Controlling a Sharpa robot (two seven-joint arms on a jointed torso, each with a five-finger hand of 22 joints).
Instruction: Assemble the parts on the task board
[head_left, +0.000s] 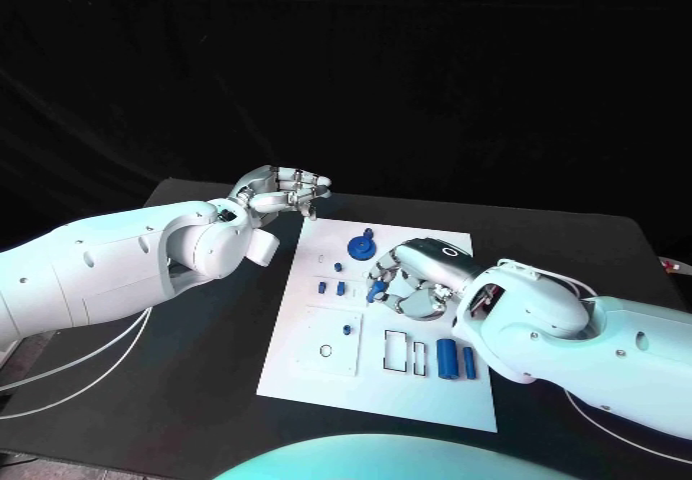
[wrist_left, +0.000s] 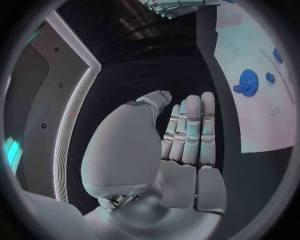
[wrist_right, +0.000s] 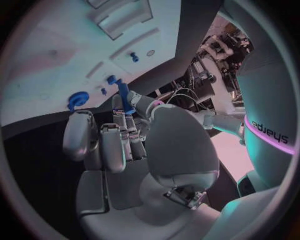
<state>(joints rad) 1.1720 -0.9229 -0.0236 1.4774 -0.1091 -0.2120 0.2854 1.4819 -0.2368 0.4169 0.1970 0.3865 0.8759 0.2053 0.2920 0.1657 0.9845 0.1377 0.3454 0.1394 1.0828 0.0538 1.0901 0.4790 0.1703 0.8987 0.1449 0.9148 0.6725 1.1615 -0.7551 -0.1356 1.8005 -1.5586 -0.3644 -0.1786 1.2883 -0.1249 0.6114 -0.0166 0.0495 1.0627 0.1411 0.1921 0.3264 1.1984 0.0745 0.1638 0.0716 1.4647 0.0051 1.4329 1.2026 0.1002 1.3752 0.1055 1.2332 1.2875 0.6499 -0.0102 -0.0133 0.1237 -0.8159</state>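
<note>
Your right hand (head_left: 415, 278) sat over task board (head_left: 332, 370) middle, fingers (wrist_right: 128, 120) pinching blue peg (wrist_right: 125, 96); your left hand (head_left: 281, 190) hung off board's far left corner above table (head_left: 188, 400), fingers straight and pressed together, holding nothing; blue gear (head_left: 362, 246) lay flat near board's far edge; two blue cylinders (head_left: 457, 358) lay side by side near right edge.

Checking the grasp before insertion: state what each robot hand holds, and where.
Right robot hand pinches a blue pin at its upper end; left robot hand holds nothing.
</note>
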